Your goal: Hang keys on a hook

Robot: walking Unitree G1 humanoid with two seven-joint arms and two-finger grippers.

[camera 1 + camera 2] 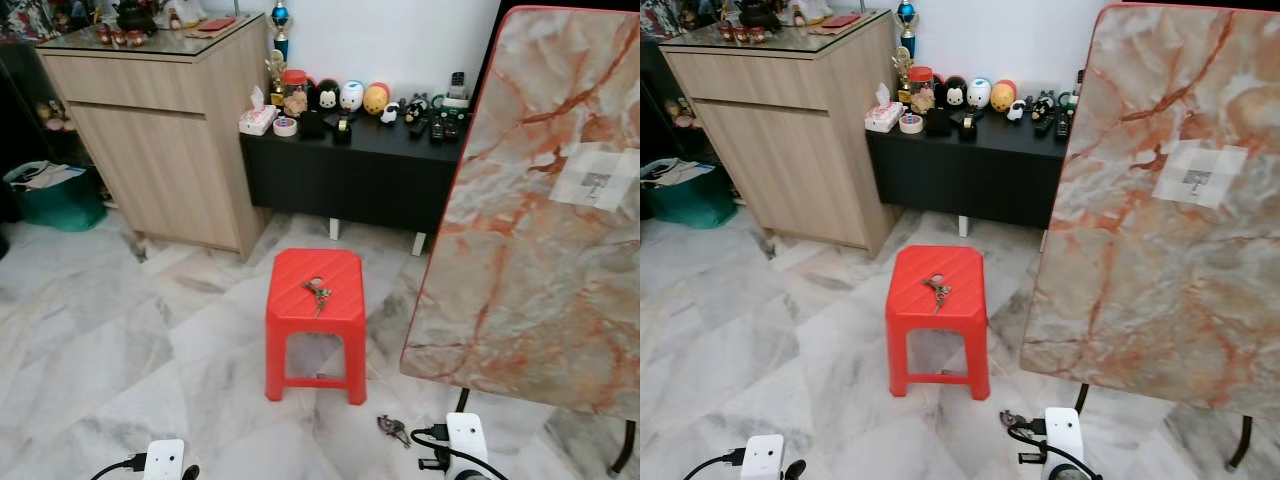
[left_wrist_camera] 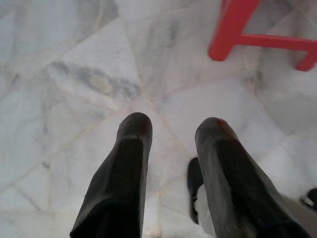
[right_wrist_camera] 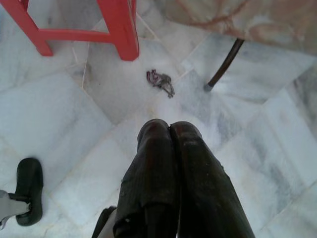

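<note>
A bunch of keys [image 1: 318,293] lies on top of the red plastic stool [image 1: 300,330] in the middle of the floor. A second bunch of keys [image 1: 393,428] lies on the marble floor by the stool's right front leg, also the keys [image 3: 161,82] in the right wrist view. My left gripper [image 2: 173,129] hangs low over the floor, open with nothing between its fingers. My right gripper [image 3: 170,129] hangs over the floor a short way from the floor keys, shut and empty. No hook can be made out.
A marble-patterned tabletop [image 1: 540,210] stands tilted on the right, with a thin black leg [image 3: 225,64] near the floor keys. A wooden cabinet [image 1: 160,140] and a low black bench [image 1: 340,175] with toys line the back wall. A green bag [image 1: 55,195] sits far left.
</note>
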